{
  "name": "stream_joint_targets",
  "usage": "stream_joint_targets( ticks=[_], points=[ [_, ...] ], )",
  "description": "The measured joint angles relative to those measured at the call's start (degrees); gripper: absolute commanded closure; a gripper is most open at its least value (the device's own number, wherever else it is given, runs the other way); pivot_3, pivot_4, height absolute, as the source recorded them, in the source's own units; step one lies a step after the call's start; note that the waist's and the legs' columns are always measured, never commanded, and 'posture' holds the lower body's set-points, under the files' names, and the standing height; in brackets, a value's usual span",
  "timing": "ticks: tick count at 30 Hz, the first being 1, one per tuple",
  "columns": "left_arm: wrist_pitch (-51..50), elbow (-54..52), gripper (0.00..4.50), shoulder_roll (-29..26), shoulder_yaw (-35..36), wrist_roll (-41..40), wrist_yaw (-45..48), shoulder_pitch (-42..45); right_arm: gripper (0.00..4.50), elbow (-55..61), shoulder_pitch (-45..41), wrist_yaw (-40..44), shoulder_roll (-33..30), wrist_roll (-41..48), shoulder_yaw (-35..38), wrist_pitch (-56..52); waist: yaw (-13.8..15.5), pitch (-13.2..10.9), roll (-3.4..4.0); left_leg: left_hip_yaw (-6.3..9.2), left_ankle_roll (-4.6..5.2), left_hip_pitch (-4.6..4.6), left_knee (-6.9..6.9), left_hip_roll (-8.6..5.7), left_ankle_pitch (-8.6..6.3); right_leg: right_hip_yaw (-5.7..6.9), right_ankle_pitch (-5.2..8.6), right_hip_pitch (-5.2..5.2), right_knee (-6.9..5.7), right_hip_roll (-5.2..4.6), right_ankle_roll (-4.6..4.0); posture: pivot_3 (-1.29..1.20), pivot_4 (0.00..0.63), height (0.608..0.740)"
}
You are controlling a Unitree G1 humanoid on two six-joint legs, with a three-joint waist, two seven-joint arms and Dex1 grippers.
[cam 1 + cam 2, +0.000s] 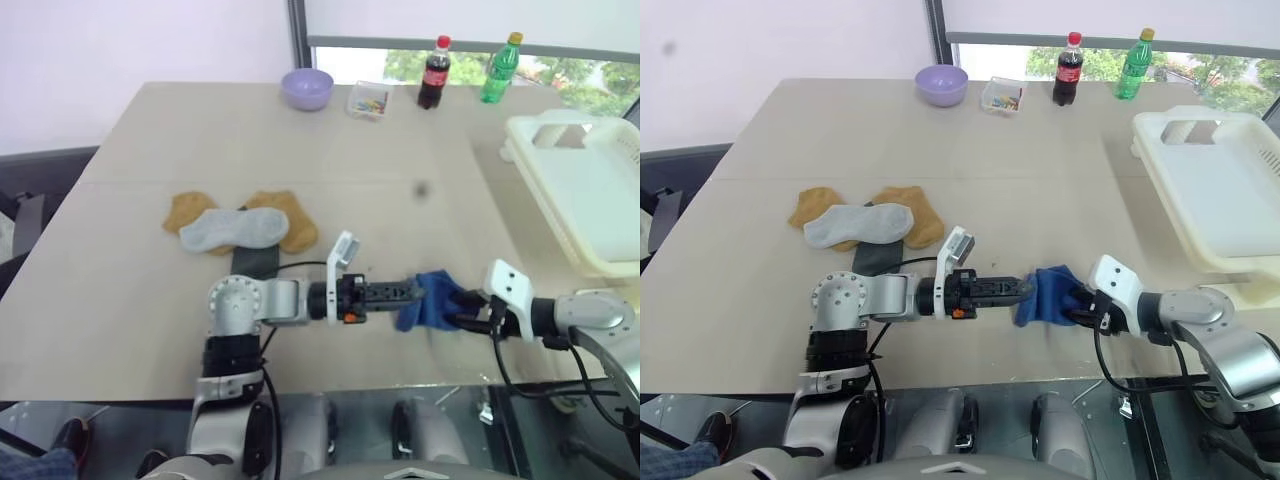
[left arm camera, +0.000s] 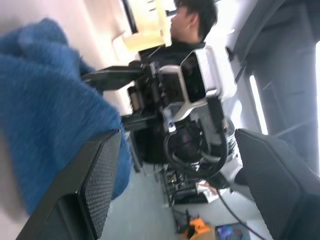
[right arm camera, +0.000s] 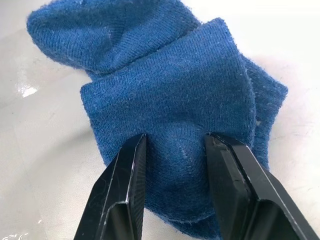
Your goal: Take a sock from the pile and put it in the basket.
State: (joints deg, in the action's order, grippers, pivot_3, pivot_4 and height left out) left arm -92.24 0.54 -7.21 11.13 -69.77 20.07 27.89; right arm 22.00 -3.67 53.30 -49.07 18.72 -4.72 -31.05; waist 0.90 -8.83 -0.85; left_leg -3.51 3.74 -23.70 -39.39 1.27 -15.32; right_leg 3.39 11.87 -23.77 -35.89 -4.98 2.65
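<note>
**Blue sock pinched at the desk's near edge, basket well off to the right**

The right gripper (image 3: 175, 150) had its two black fingers closed on a fold of the royal blue sock (image 1: 428, 298) — cloth bunched between them, the rest of the sock spilling onto the desk (image 1: 400, 170). The left gripper (image 1: 415, 292) lay level, pointing at the same sock from the other side with its jaws spread wide, one finger touching the cloth but not clamping it.

Behind the left arm sat the pile (image 1: 240, 225): mustard socks under a light grey one. The basket (image 1: 585, 190) stood at the right edge, well apart from the held sock.

The grip looked shallow, so the sock might slip out on the swing across — or its loose end could drag against the left gripper's finger and be pulled free.
</note>
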Motion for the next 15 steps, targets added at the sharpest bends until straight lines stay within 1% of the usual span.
stream_joint_targets(
  ticks=[2,4,5,7,12,15],
  points=[
    [0.0,0.0,0.61,-2.3,-0.4,0.8,0.7,-0.1,2.59,0.1,0.1,-0.1,0.0,0.0,0.0,0.0,0.0,0.0,0.01,0.01,0.0,0.0,0.0,0.0,0.0,0.01,0.01,0.0,0.0,0.0,-0.02,0.0,0.15,0.733],
    [0.0,0.0,0.61,-3.4,-0.4,1.3,0.9,-0.1,2.59,0.1,0.2,-0.1,0.0,0.0,0.1,0.0,0.0,0.0,0.01,0.01,0.0,0.0,0.0,0.0,0.0,0.01,0.01,0.0,0.0,0.0,-0.02,0.0,0.15,0.733],
    [0.4,-0.1,0.61,-7.1,-2.5,3.3,2.6,-0.8,2.59,0.4,0.3,-0.3,0.1,0.0,0.2,-0.1,0.0,0.0,0.01,-0.01,-0.14,-0.01,0.0,-0.01,0.08,-0.01,0.01,0.0,0.01,-0.03,-0.02,0.0,0.15,0.733],
    [0.8,-0.4,0.61,-8.5,-3.9,4.7,3.5,-1.2,2.59,0.4,0.3,-0.4,0.3,0.0,0.2,-0.1,0.0,0.0,0.01,-0.01,-0.16,-0.01,0.01,0.0,0.09,-0.01,0.01,-0.01,0.01,-0.02,-0.02,0.0,0.15,0.733],
    [3.9,-3.2,0.61,-10.1,-9.9,8.1,6.9,-1.9,2.59,0.4,0.2,-0.5,0.7,0.0,0.2,-0.1,0.0,0.0,0.01,-0.01,-0.17,-0.01,0.01,0.0,0.09,-0.02,0.01,-0.02,0.01,-0.04,-0.03,0.0,0.15,0.733],
    [5.3,-3.3,0.61,-10.3,-11.0,9.3,8.5,-2.0,2.59,0.4,0.2,-0.5,0.8,0.0,0.2,-0.1,0.0,0.0,0.01,-0.01,-0.16,-0.02,0.01,0.02,0.09,-0.01,0.02,-0.05,0.0,-0.04,-0.04,0.0,0.15,0.733]
  ],
)
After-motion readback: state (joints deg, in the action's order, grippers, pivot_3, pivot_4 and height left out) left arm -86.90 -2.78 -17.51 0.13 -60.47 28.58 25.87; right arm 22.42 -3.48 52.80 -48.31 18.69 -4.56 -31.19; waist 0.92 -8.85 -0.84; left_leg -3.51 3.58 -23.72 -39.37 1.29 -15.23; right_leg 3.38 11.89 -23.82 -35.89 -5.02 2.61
